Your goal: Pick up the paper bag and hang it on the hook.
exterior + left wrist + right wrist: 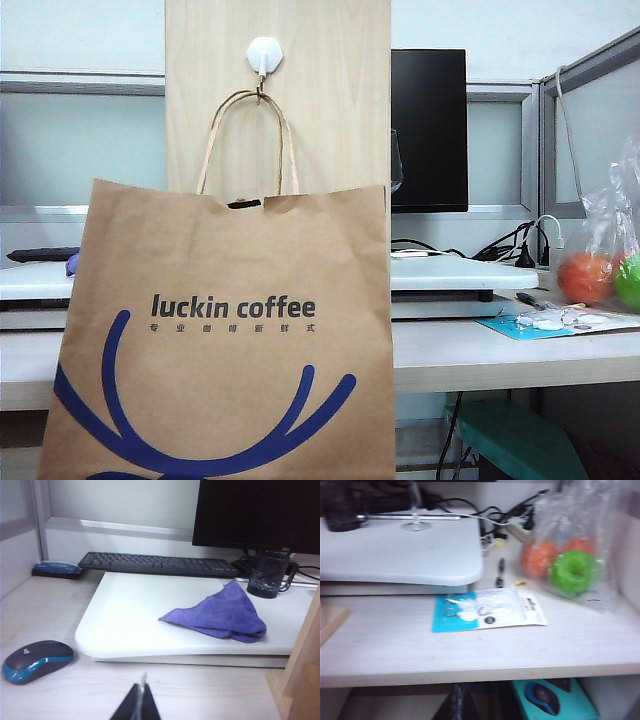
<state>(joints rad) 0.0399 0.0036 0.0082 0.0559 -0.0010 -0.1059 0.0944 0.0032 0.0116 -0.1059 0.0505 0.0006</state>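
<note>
The paper bag (220, 350) already hangs from the hook (264, 55) — 1 twisted handle (247, 135) loops over the small metal hook on the wooden board (330, 100), and the bag fills the front of the exterior view, apparently bearing its own weight. Judging by that, the hanging is done, and what remains is to keep both arms clear so nothing nudges the handle off. The left tool (140, 706) shows only as dark tips pressed together at the edge of its wrist view, holding nothing, low over the worktop (50, 610) near a mouse (37, 660). The right tool (460, 705) is a dark blurred shape at the edge of its own view; I cannot tell whether it is spread or pressed together, and nothing seems held. Around them: a purple cloth (220, 615) on a white platform (130, 610), a keyboard (155, 562), a dark glass (267, 575), a blue-and-white packet (487, 610) and a plastic bag of balls (570, 560) — all well apart from the hook, none in the way.
</note>
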